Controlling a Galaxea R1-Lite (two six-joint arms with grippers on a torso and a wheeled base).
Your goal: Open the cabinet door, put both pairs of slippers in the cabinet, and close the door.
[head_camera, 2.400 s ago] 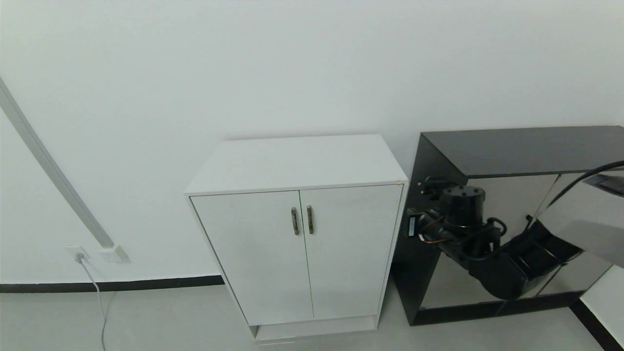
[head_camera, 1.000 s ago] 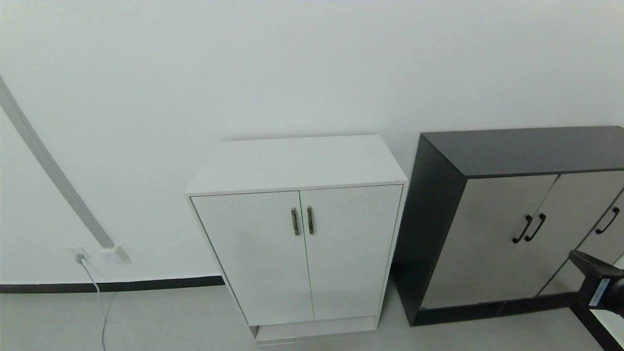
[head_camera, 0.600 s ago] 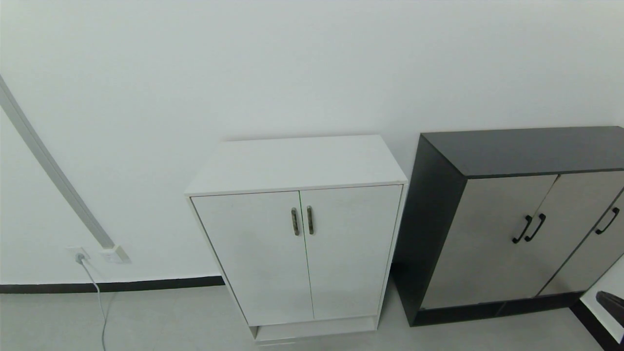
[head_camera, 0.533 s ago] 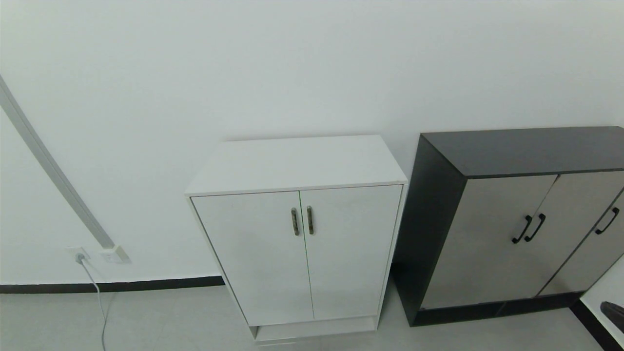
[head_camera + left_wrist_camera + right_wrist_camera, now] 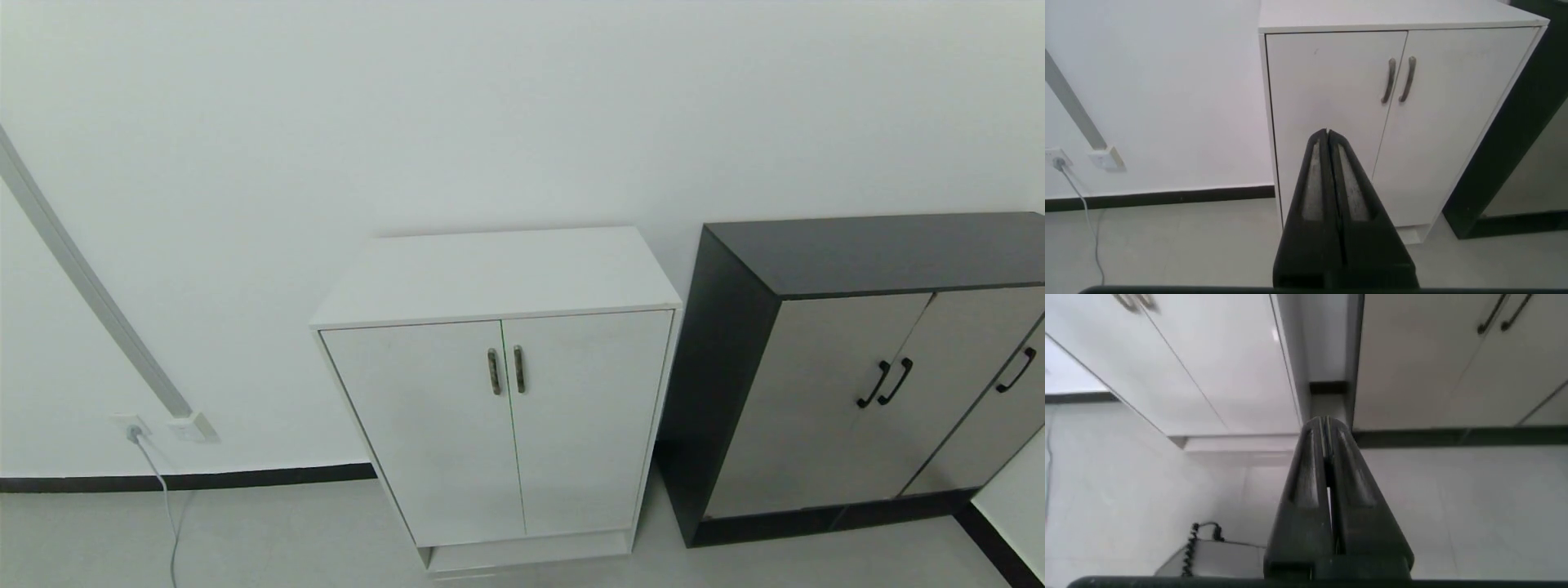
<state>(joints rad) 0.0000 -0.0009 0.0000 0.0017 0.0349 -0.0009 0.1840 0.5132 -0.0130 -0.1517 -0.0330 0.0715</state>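
The white cabinet [image 5: 498,441] is standing against the wall with both doors sitting shut and its door handles [image 5: 493,371] untouched, so whether the slippers are lying inside cannot be told. The left gripper [image 5: 1328,140] is hanging before it, fingers pressed together on nothing. The right gripper [image 5: 1328,429], likewise closed and empty, is facing the gap beside the black cabinet [image 5: 857,253]. The left is judged to be idling and the right moving, both well clear of the doors.

You have bright, even, diffuse light across all views. A soft shadow sits in the gap between the white cabinet [image 5: 498,425] and the dark cabinet [image 5: 718,392]. Its grey doors [image 5: 816,408] carry a dull sheen. Straight lines in the head view bow slightly toward the edges.
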